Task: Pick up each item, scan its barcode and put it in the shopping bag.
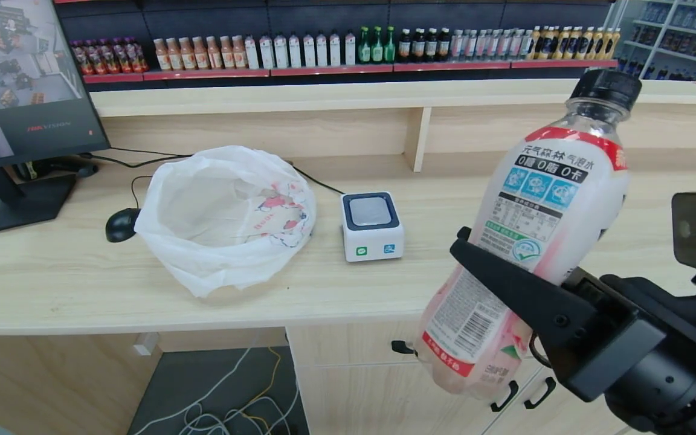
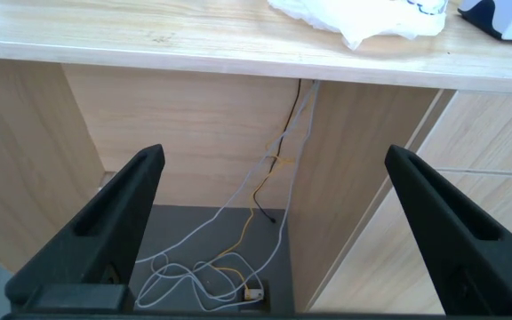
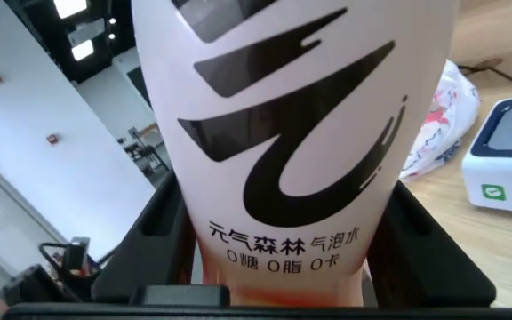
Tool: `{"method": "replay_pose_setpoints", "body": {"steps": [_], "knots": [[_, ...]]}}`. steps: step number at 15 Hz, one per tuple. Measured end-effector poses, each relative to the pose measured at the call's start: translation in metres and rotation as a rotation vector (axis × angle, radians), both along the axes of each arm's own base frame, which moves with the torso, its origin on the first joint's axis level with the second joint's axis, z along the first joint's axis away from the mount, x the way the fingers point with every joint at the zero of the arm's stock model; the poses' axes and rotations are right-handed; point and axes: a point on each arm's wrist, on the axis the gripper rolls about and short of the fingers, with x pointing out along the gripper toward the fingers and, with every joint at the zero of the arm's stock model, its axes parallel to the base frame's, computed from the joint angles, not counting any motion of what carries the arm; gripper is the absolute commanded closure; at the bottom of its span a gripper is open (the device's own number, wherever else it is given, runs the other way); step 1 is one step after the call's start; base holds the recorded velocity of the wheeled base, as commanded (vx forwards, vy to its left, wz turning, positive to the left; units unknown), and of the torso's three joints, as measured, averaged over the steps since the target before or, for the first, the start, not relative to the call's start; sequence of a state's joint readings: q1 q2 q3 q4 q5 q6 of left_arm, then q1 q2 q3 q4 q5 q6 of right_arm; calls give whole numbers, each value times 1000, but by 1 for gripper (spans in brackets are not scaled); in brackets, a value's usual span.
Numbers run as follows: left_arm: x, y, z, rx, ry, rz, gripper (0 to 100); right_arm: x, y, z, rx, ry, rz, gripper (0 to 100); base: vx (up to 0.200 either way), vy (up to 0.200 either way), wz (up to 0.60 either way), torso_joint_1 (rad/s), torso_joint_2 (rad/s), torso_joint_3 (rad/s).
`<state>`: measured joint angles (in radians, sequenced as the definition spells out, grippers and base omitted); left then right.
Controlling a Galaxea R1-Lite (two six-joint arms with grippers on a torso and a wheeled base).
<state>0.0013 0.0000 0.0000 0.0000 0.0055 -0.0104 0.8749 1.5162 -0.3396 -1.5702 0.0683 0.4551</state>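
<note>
Wooden counter [image 1: 52,284]; right claw [image 3: 284,258] clamped on tilted pale-pink bottle [image 1: 550,199], black cap [image 1: 606,87]; left claw [image 2: 274,156] apart

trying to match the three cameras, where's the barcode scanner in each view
head view: barcode scanner on the counter, right of the shopping bag.
left wrist view: barcode scanner at the frame's edge, on the counter past the shopping bag.
right wrist view: barcode scanner on the counter beyond the drink bottle, next to the shopping bag.
shared landmark: the white shopping bag.
</note>
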Motion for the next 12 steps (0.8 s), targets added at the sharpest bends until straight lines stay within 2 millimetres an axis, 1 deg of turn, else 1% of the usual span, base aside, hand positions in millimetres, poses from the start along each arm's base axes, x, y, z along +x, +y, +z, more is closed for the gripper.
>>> {"method": "replay_pose_setpoints", "body": {"steps": [4, 12], "knots": [[0, 0, 0, 0, 0, 0, 0, 2, 3, 4, 110, 130, 73, 100, 0, 0, 0, 0, 0, 0], [0, 0, 0, 0, 0, 0, 0, -8, 13, 4, 119, 148, 150, 100, 0, 0, 0, 0, 0, 0]]}}
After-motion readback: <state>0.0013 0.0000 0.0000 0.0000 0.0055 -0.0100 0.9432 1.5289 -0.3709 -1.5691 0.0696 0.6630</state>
